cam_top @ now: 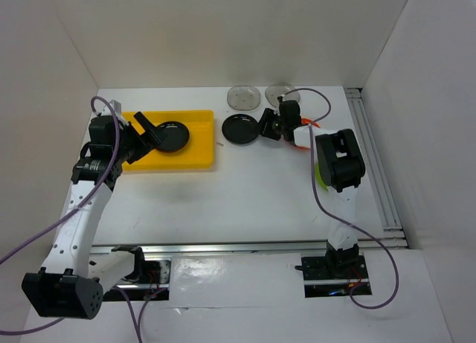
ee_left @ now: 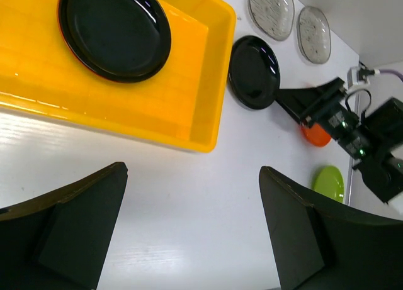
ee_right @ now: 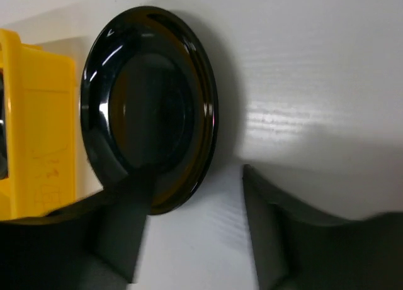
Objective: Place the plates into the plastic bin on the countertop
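One plate lay in the bin; a second plate sat on the surface just right of it. The right tool stood open astride that rim, gripping nothing — a shallow bite might let the slick edge slip. The left tool gaped empty at the bin's left end.

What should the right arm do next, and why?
Probably close the right tool on the near rim of the black plate: the tool is open, one finger overlaps that rim, and the plate lies on the countertop outside the yellow bin.
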You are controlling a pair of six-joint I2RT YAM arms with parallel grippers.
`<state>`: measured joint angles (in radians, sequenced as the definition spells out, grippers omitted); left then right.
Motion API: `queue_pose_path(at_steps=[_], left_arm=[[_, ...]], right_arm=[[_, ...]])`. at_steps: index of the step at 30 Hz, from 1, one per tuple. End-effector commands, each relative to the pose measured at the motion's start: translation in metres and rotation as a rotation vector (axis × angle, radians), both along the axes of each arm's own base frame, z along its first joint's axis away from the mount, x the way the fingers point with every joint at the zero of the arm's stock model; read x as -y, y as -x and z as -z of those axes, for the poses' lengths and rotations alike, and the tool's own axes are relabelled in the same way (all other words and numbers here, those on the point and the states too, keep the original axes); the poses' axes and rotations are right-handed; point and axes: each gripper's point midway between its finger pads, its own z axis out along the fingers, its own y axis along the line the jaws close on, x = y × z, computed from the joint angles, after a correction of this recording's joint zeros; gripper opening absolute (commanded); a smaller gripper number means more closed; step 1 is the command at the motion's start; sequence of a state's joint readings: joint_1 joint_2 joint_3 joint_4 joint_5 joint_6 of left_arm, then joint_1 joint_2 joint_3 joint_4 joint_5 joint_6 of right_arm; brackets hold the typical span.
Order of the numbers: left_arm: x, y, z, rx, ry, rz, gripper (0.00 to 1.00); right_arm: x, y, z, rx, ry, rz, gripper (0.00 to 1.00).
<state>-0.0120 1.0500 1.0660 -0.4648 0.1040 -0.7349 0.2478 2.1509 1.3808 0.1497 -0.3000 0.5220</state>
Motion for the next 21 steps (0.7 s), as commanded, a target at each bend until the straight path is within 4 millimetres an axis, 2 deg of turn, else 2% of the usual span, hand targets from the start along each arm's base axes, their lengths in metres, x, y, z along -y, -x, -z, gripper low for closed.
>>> queue_pose_path(at_steps=[1, 2, 4, 6, 7, 8, 10, 11, 13, 15, 16, 18, 19, 20, 21], left_arm=[[0.008, 0.012, -0.011, 0.052, -0.018, 0.071, 0.99], [0.008, 0.015, -0.011, 0.058, -0.026, 0.076, 0.99], [0.007, 0.017, -0.008, 0.046, -0.034, 0.080, 0.99], [0.007, 0.017, -0.004, 0.038, -0.042, 0.085, 0.99], [0.009, 0.018, -0.004, 0.038, -0.037, 0.094, 0.99], [0.011, 0.019, -0.004, 0.041, -0.038, 0.110, 0.99], [0.015, 0.017, 0.012, -0.007, -0.031, 0.137, 0.99], [0.016, 0.018, 0.012, -0.007, -0.026, 0.145, 0.99], [0.023, 0.015, 0.023, -0.024, -0.013, 0.174, 0.99], [0.037, 0.018, 0.027, -0.023, 0.009, 0.223, 0.99], [0.043, 0.015, 0.021, 0.008, 0.015, 0.234, 0.99], [0.061, 0.016, 0.024, 0.020, 0.026, 0.300, 0.99], [0.068, 0.014, 0.024, 0.023, 0.040, 0.318, 0.99], [0.075, 0.011, 0.016, 0.061, 0.044, 0.341, 0.99], [0.080, 0.007, 0.021, 0.055, 0.045, 0.354, 0.99]], right_arm=[[0.000, -0.013, 0.011, -0.008, -0.006, -0.012, 0.55], [0.000, -0.009, 0.027, -0.052, -0.005, -0.005, 0.51], [-0.002, -0.009, 0.032, -0.066, -0.015, -0.008, 0.49], [-0.001, -0.005, 0.047, -0.107, -0.015, 0.000, 0.42], [-0.001, -0.005, 0.047, -0.113, -0.022, 0.006, 0.37], [-0.001, 0.000, 0.056, -0.138, -0.023, 0.012, 0.27], [0.002, 0.003, 0.058, -0.150, -0.040, 0.011, 0.13], [0.001, 0.006, 0.056, -0.147, -0.047, 0.004, 0.08], [0.001, 0.009, 0.043, -0.129, -0.059, 0.009, 0.00], [0.007, 0.010, 0.026, -0.099, -0.067, 0.017, 0.00], [0.010, 0.007, -0.005, -0.044, -0.070, 0.042, 0.00], [0.021, 0.018, -0.022, -0.022, -0.044, 0.085, 0.00], [0.021, 0.023, -0.063, 0.051, -0.048, 0.096, 0.00], [0.025, 0.035, -0.064, 0.056, -0.011, 0.122, 0.00], [0.025, 0.042, -0.077, 0.085, -0.002, 0.119, 0.00]])
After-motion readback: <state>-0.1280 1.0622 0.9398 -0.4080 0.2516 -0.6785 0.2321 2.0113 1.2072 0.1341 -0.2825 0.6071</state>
